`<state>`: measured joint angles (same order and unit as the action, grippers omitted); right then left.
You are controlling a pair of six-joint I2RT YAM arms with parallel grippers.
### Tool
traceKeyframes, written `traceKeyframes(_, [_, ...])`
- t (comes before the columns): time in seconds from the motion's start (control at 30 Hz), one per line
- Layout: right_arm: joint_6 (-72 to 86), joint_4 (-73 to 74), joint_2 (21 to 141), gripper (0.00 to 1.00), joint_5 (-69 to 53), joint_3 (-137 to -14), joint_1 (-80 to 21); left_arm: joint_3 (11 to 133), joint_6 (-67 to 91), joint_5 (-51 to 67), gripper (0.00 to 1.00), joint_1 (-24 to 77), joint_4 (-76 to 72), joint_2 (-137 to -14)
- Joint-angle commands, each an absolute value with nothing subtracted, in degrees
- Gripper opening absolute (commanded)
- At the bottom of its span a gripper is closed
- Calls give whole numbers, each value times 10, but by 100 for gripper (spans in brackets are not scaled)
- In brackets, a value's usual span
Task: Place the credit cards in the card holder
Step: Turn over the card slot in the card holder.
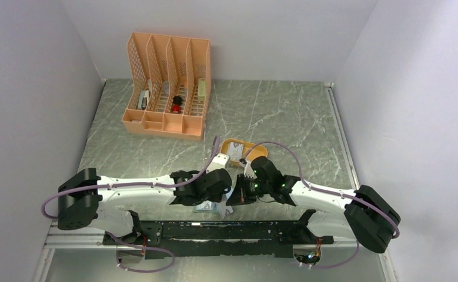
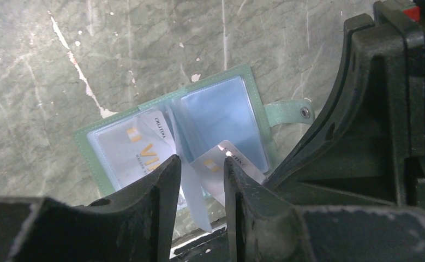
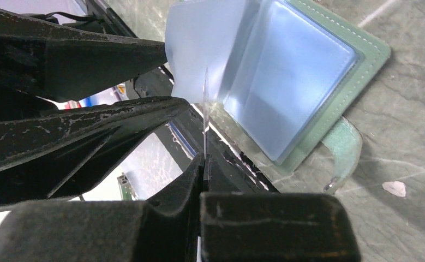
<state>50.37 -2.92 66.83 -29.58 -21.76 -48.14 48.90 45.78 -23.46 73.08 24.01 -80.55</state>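
left wrist view: the left gripper [image 2: 202,166] is released, its two fingers parted, with a loose clear sleeve [image 2: 196,199] of the card holder [image 2: 221,112] hanging in the gap, not pinched. right wrist view: the right gripper [image 3: 204,164] is clenched on a credit card [image 2: 229,153], seen edge-on as a thin upright line between the fingertips. the card's free end reaches up to the raised sleeve at 12 o'clock from the fingertips. the card holder lies open on the table [image 1: 273,117], inside up. its snap tab [image 2: 289,112] sticks out at 3 o'clock in the left wrist view. a second credit card [image 2: 139,147] sits in the sleeve on the 9 o'clock half. top external view: both grippers meet at 6 o'clock on the table, close to the near edge. a yellow tray [image 1: 229,141] lies just beyond them at 12 o'clock, and a peach organizer [image 1: 167,70] stands at 11 o'clock near the back wall.
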Motion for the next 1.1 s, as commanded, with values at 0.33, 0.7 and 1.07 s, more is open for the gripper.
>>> traceKeyframes(0.33, [506, -58, 742, 0, -268, -276, -516, 443, 487, -293, 42, 731, 301, -696])
traceKeyframes(0.7, [507, -5, 705, 0, -204, -288, -533, 392, 494, -289, 28, 723, 257, -733])
traceKeyframes(1.07, [558, 3, 643, 0, -158, -231, -525, 356, 516, -284, 15, 707, 254, -753])
